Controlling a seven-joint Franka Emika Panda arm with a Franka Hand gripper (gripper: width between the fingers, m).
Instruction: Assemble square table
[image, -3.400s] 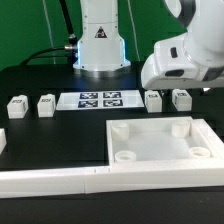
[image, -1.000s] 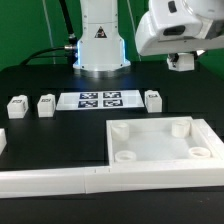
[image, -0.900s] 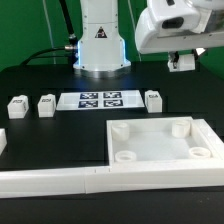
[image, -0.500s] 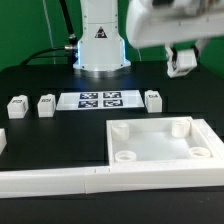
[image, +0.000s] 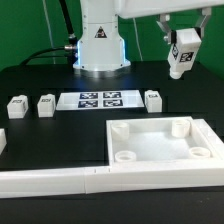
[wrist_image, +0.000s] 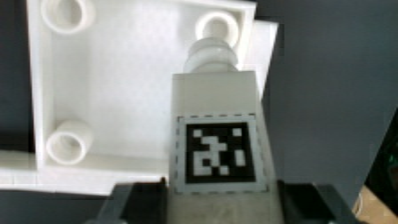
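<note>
Hanging tilted in the air at the exterior view's right, a tagged leg (image: 183, 56) is clamped between the jaws of the gripper (image: 178, 38), well above the table (image: 40, 70). The square top (image: 160, 140) is laid sockets-up just behind the rail (image: 60, 180). Three other legs (image: 46, 103) are lying beside the marker board (image: 100, 99), two on its left, one on its right.

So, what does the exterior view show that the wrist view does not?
Only the exterior view: three loose leg posts on the table, the marker board, the long rail and the arm's base. Only the wrist view: the held leg post's tag pattern close up. Both: the gripper shut on the held leg post in the air, and the square top.
</note>
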